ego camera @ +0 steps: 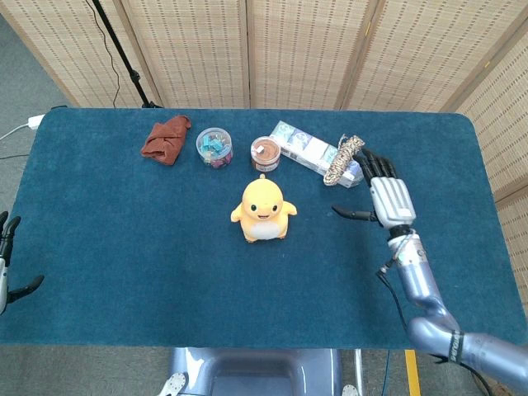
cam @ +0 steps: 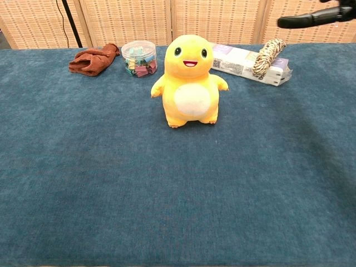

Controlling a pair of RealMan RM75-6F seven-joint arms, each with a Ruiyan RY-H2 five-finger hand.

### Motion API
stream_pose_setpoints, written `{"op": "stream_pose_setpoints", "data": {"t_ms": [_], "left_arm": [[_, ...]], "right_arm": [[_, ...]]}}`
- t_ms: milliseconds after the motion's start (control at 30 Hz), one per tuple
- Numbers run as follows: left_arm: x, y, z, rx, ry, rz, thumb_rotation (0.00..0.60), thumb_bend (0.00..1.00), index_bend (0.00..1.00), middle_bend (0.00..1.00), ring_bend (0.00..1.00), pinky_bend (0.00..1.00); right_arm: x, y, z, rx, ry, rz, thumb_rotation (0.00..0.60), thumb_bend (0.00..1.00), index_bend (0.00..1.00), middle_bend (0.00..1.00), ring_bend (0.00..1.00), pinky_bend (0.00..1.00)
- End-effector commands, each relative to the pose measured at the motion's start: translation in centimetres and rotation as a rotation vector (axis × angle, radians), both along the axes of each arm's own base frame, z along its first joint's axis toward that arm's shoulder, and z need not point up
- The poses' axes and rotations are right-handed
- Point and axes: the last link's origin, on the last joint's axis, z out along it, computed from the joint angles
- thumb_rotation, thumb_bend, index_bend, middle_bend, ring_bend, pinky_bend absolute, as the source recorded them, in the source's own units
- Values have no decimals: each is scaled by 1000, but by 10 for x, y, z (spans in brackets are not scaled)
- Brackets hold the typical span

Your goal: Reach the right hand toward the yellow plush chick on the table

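The yellow plush chick [ego camera: 263, 210] stands upright at the table's middle, facing me; the chest view shows the chick [cam: 189, 80] from the front. My right hand [ego camera: 381, 195] hovers to the chick's right, fingers spread and pointing away, thumb stretched toward the toy, holding nothing. A gap remains between thumb tip and chick. In the chest view only one dark finger of the right hand [cam: 314, 16] pokes in at the top right. My left hand [ego camera: 7, 276] shows at the left edge, off the table, fingers apart and empty.
Behind the chick lie a brown cloth [ego camera: 166, 139], a clear tub of clips [ego camera: 214, 147], a small brown-topped jar [ego camera: 265, 153], a flat box [ego camera: 312, 153] and a coiled rope [ego camera: 343, 159] resting on it. The right hand's fingertips are near the rope and box.
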Motion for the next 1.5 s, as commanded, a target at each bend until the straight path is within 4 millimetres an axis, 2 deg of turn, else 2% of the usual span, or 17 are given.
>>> {"op": "stream_pose_setpoints", "data": {"t_ms": [33,200,367,500,700,867,1167,1333,1500], "left_arm": [[0,2,-1,-7,0,1,600,0,0,0,0,0],[0,5,-3,-11,4,10,600,0,0,0,0,0],[1,7,-4,-18,7,14,600,0,0,0,0,0],[0,6,-4,-18,7,14,600,0,0,0,0,0],[0,5,-3,-23,2,9,600,0,0,0,0,0],[1,4,-4,-28,5,3,600,0,0,0,0,0],[1,3,-4,-32,7,2,600,0,0,0,0,0],[2,3,-3,-28,1,1,600,0,0,0,0,0],[2,4,-5,-31,6,4,600,0,0,0,0,0]], "right_arm": [[38,-29,-27,37,26,24,200,0,50,0,0,0],[63,-39,-51,90,48,23,197,0,31,0,0,0],[89,-35,-70,164,38,37,198,0,7,0,0,0],[103,-32,-69,158,41,50,198,0,0,0,0,0],[121,-34,-52,130,29,61,193,0,0,0,0,0],[131,-27,-51,163,7,69,193,0,0,0,0,0],[140,-23,-78,239,27,94,194,0,0,0,0,0],[147,-30,-94,236,85,144,195,0,0,0,0,0],[151,-39,-100,234,99,154,194,0,0,0,0,0]]}}
